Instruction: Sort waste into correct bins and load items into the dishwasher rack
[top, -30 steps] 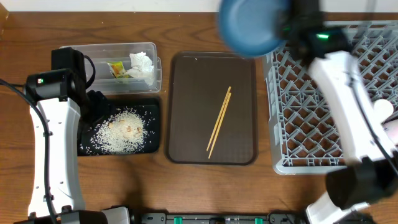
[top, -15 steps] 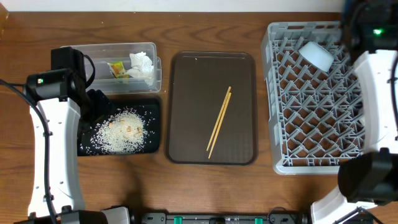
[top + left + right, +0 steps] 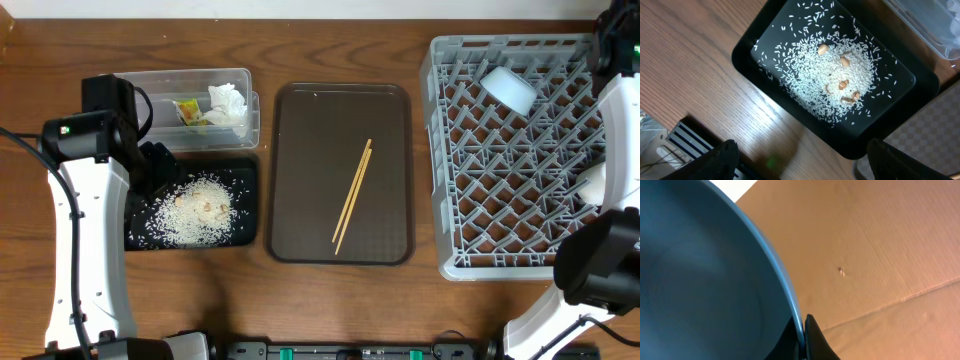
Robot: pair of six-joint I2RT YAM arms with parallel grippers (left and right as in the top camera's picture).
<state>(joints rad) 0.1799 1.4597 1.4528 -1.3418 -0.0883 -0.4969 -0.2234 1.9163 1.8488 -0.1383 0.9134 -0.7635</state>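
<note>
Black tray (image 3: 805,122) sits right under the left gripper (image 3: 802,149), jaws wide apart and empty; rice (image 3: 835,80) piled mid-tray. Chopsticks (image 3: 352,195) lie on brown serving tray (image 3: 300,150), frame centre. Upper left, clear tub (image 3: 160,78) holds wrapper (image 3: 190,110) and tissue (image 3: 228,103). Grey rack (image 3: 500,200) on right, white cup (image 3: 508,88) near its top. Right gripper (image 3: 801,335) pinches the dark blue plate (image 3: 700,280) by its rim, cardboard (image 3: 880,255) behind.

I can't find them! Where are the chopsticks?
Overhead view: the chopsticks lie slanted on the brown tray in the middle, between the black tray and the grey rack.
</note>
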